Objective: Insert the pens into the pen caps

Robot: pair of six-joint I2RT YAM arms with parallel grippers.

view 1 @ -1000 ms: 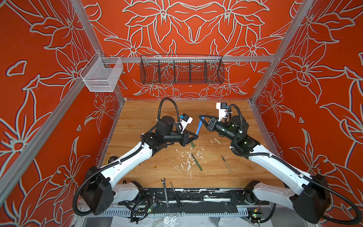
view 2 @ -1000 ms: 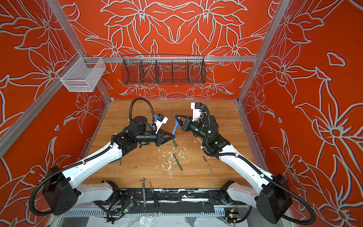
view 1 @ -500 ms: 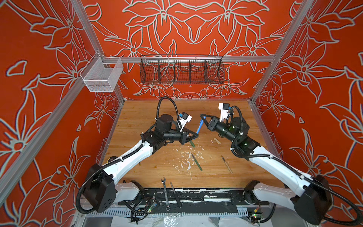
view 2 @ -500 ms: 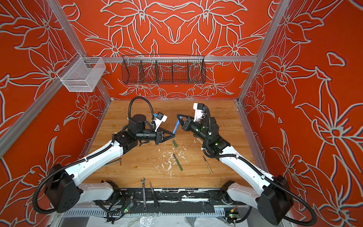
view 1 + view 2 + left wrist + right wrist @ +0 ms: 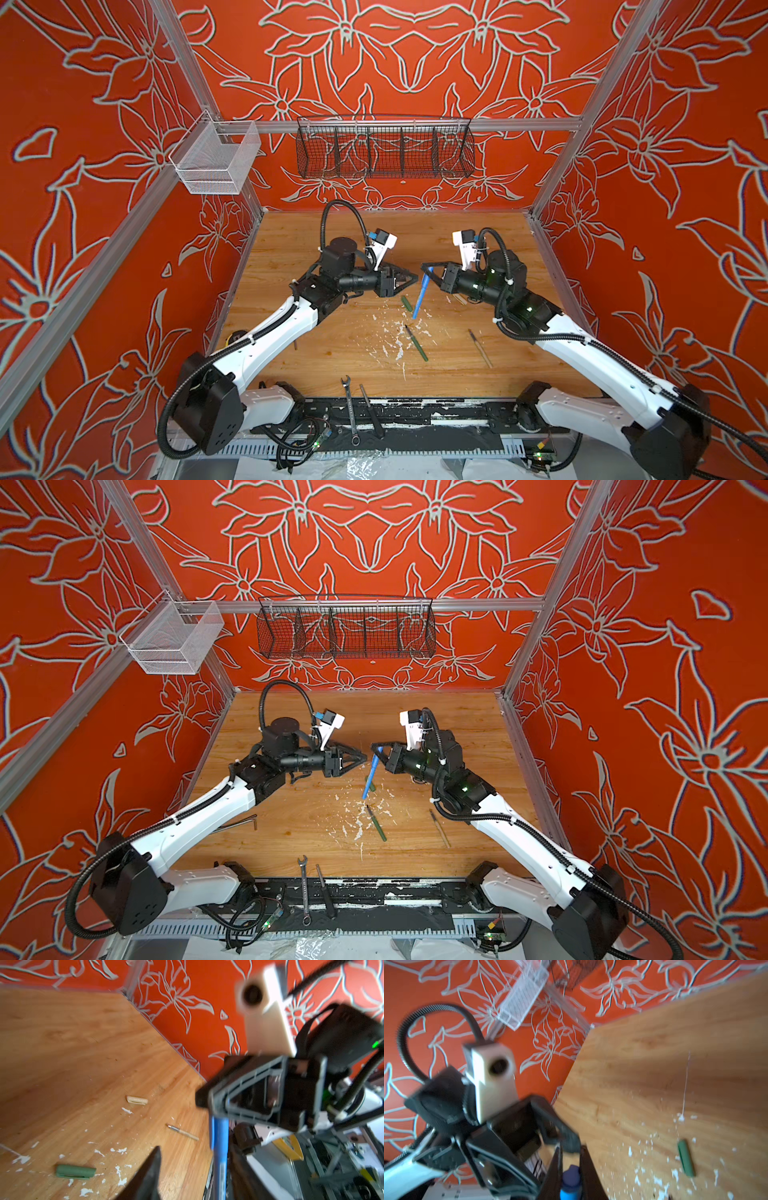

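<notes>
L gripper has let go. Its jaws now stand apart either side of the blue pen w/o touching (L wrist view). The pen hangs tip-up from the R gripper, which is clamped on its thick upper end; the blue cap looks seated.

Near → far:
- Green pen lies flat, nearest. Long axis runs roughly near-far, dark tip at the far end.
- Tan pen is beside it, R side.
- Green cap is further back, just below the L gripper tip.
- Tan cap is under the R gripper.

The free L arm is closer to the green cap; the green pen lies nearward of both grippers.
</notes>
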